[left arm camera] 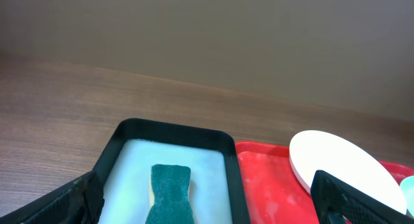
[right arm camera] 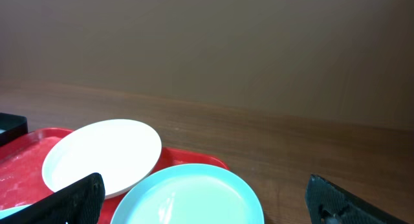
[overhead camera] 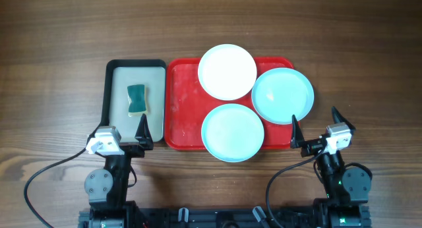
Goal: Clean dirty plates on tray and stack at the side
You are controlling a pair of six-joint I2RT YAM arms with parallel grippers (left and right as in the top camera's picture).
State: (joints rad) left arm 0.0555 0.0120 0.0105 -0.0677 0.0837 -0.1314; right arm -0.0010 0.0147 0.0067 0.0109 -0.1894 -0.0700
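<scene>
Two robot arms wait at the near edge of a wooden table (overhead camera: 59, 37), with the washing-up not yet begun. The left gripper (overhead camera: 122, 137) and the right gripper (overhead camera: 316, 128) both hang with fingers spread wide and nothing between them, each with a fingertip over a tray.

All three plates lie on the red tray (overhead camera: 181, 103). A pale blue plate (overhead camera: 233, 132) sits nearest and overhangs the tray's near rim. A second pale blue plate (overhead camera: 283, 95) sits to its right, out over the right rim. The white plate (overhead camera: 227, 71) lies farthest and reaches past the far rim. The three crowd together and appear to touch. Faint smears show on the bare left part of the tray.

Left of it, a smaller black-rimmed tray (overhead camera: 109, 96) holds a green sponge (overhead camera: 136, 98), lying flat and apart from either gripper.

No plate stands off the tray and no stack is seen at the side. By this showing the whole job is ahead: fetching the sponge, wiping each plate, then piling all three beside the tray.
</scene>
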